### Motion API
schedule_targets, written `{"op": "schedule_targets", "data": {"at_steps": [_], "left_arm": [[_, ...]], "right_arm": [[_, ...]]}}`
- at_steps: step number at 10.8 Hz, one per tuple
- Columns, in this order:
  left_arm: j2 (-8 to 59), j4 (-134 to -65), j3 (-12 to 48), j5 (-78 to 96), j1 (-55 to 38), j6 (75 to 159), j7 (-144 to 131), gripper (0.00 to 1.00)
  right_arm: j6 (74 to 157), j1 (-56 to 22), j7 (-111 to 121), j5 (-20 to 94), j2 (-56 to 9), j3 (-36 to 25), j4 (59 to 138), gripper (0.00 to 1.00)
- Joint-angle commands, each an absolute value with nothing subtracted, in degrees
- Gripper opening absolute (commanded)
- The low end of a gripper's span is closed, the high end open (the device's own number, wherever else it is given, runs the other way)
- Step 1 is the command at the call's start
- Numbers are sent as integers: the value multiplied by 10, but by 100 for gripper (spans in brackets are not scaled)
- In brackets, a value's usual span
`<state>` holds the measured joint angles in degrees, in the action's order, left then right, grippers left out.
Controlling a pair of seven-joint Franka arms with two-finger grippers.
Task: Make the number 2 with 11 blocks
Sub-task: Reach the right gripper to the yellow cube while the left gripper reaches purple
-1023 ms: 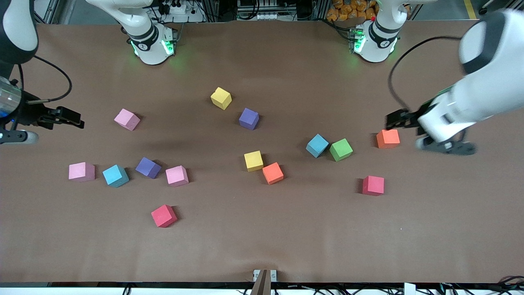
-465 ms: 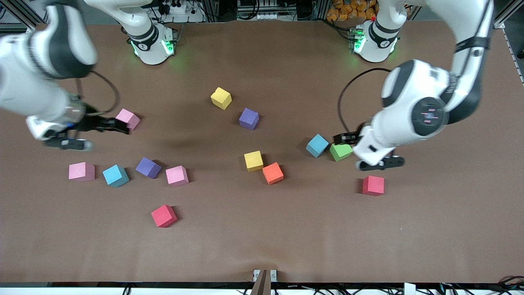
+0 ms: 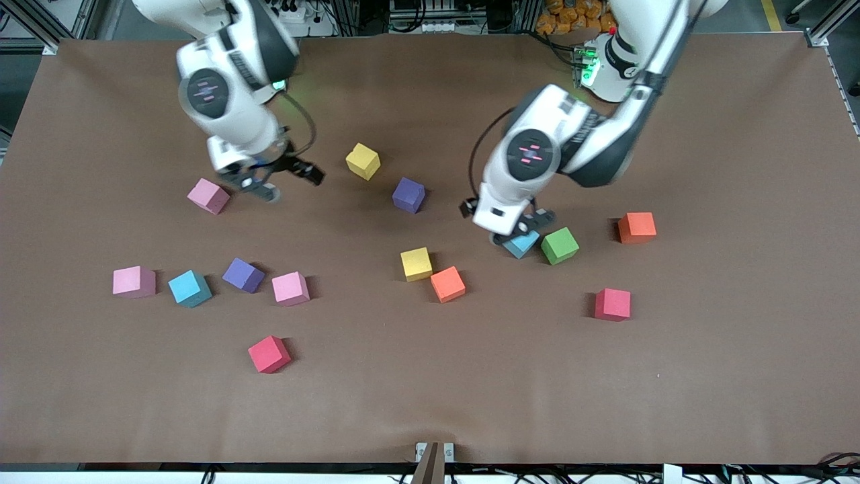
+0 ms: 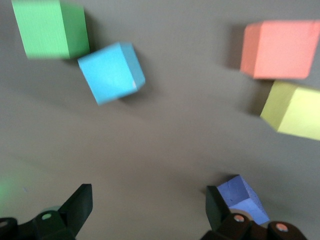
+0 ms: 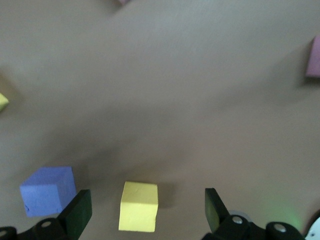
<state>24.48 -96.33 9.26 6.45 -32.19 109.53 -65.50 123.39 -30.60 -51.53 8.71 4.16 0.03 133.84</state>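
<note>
Fourteen blocks are counted on the brown table (image 3: 705,376), all lying loose and separate, so no digit is formed yet. Three pink ones are seen (image 3: 208,195), (image 3: 134,281), (image 3: 291,288); two yellow (image 3: 363,161), (image 3: 416,263); two purple (image 3: 408,195), (image 3: 242,275); two light blue (image 3: 189,288), (image 3: 522,243); two orange (image 3: 447,284), (image 3: 637,227); two red (image 3: 269,354), (image 3: 613,304); and one green (image 3: 560,245).

The left gripper (image 3: 497,218) is held over the light blue block beside the green one (partly hidden by it in the front view), its fingers (image 4: 75,212) spread wide with nothing between them. The right gripper (image 3: 285,176) is held over bare table between a pink block and a yellow one, its fingers (image 5: 77,212) likewise wide apart and empty.
</note>
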Motion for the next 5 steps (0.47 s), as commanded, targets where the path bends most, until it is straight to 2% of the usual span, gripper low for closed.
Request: {"op": "schedule_targets", "data": {"at_steps": [1,3,5], "left_arm": [[272,-965,86,54,-368,1103,-809,100],[295,-968,86,54,-402,1113,-953,100],[291,-1005,87,54,-413,1176,-1068,100]], "right_arm": [[1312,-344,-524,143,63,-9,1412,100],[1390,-371,-524,183,52,-10,1455,100],[1402,-389,-524,213,17,-10,1456,100]]}}
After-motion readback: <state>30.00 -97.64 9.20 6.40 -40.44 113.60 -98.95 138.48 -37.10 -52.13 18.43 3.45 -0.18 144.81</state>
